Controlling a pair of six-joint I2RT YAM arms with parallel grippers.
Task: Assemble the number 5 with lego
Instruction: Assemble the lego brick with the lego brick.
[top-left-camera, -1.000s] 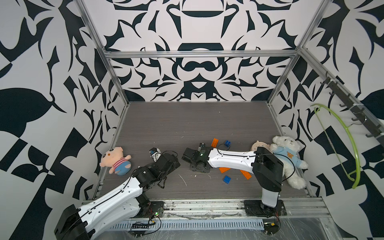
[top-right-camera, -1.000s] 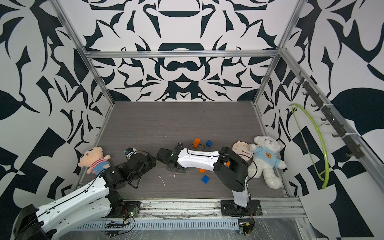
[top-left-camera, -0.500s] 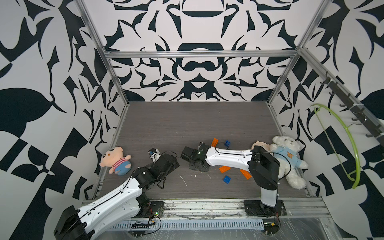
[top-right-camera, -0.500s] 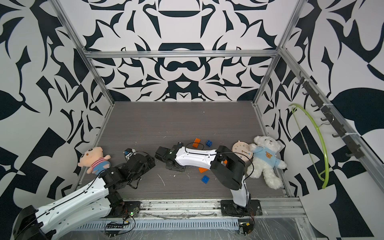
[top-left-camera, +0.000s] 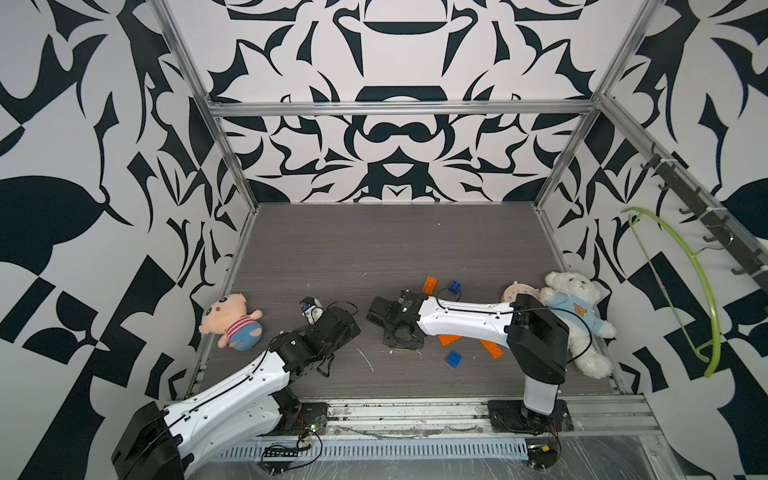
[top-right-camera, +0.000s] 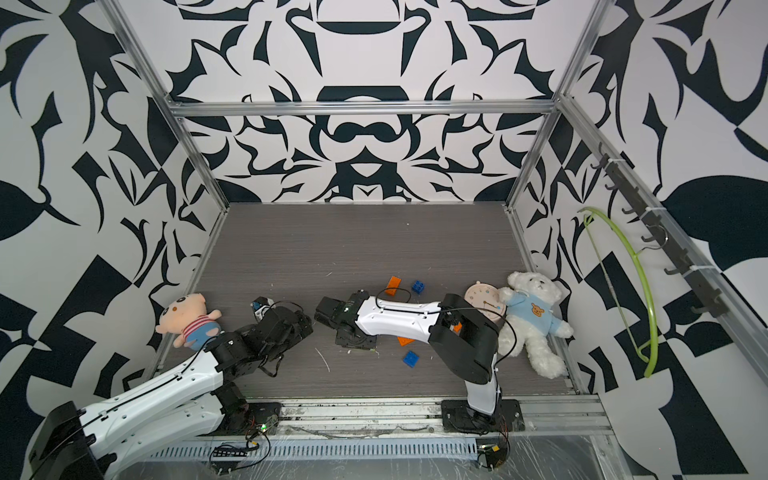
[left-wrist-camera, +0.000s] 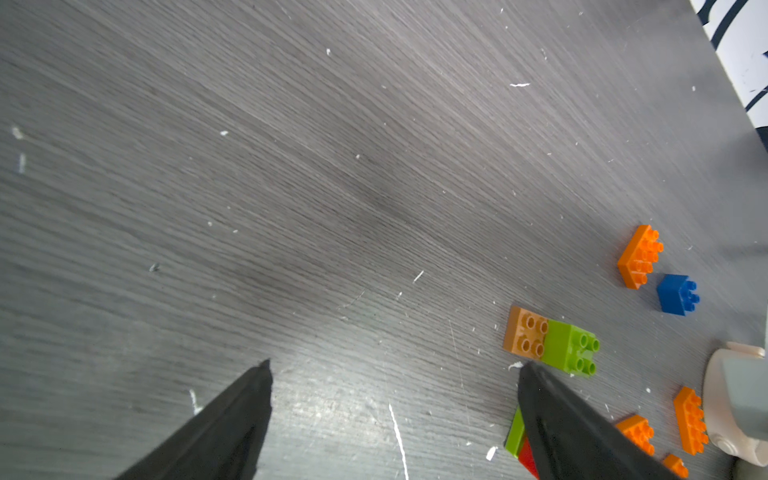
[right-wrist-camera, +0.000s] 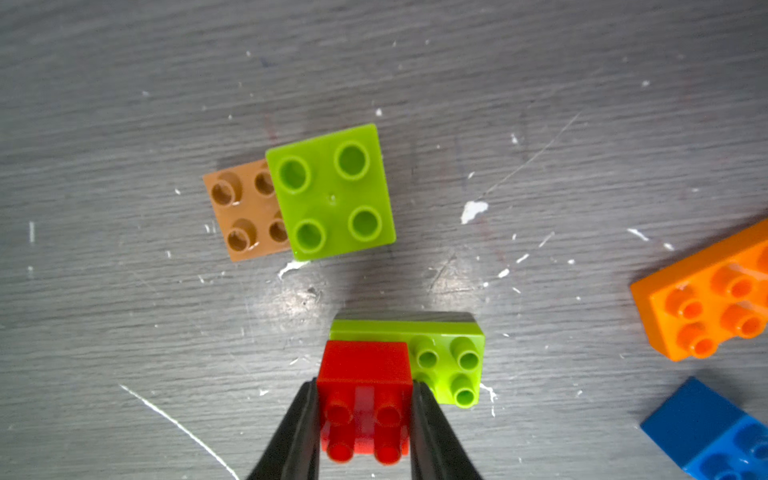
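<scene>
While the pig plush (top-left-camera: 232, 322) lies far left, the left gripper (left-wrist-camera: 395, 368) hangs low over the table (left-wrist-camera: 332, 166), jaws spread wide, holding nothing. Right gripper (right-wrist-camera: 365, 386) is clamped on a red brick (right-wrist-camera: 365, 361) seated on one end of a lime brick (right-wrist-camera: 451, 353). Near them but apart, a lime square (right-wrist-camera: 332, 187) sits on a brown plate (right-wrist-camera: 239, 216). Orange bricks (top-left-camera: 430, 286) and blue bricks (top-left-camera: 454, 358) lie loose around the right arm. Bear (top-left-camera: 577, 307) far right.
</scene>
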